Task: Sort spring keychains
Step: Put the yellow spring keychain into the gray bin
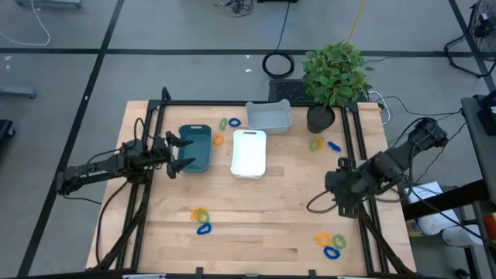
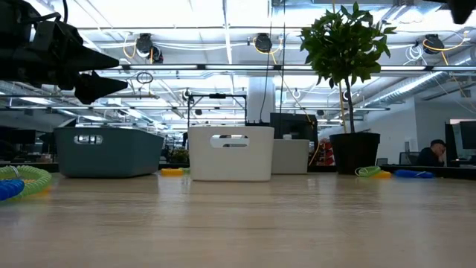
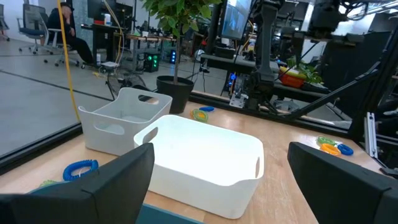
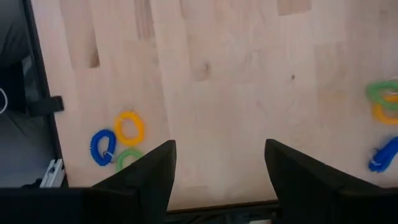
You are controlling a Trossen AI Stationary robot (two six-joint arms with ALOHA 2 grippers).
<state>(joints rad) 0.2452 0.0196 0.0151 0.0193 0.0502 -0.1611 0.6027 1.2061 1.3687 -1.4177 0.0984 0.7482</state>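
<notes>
Three smooth plastic trays [image 1: 194,147] sit in the table's back half, left of centre: one teal, one white, one pale grey, all rounded rectangles. Coiled spring keychains [image 1: 201,218] lie in scattered clusters on the pale wood table [image 1: 263,225], about eleven rings, blue, green and orange-yellow. Left gripper [image 1: 180,153] hangs released over the teal tray; right gripper [image 1: 338,186] gapes, empty, above bare wood.

Top-down: both arms off the keychains, trays in the table's back half, left of centre.
Left gripper [image 1: 180,154] open over the teal tray [image 1: 197,147]; right gripper [image 1: 338,188] hangs at the right edge, empty. White tray [image 1: 249,153] beside teal, grey tray [image 1: 270,115] farther back by the plant [image 1: 333,77]. Spring keychains [image 1: 201,219] scattered in small clusters.
</notes>
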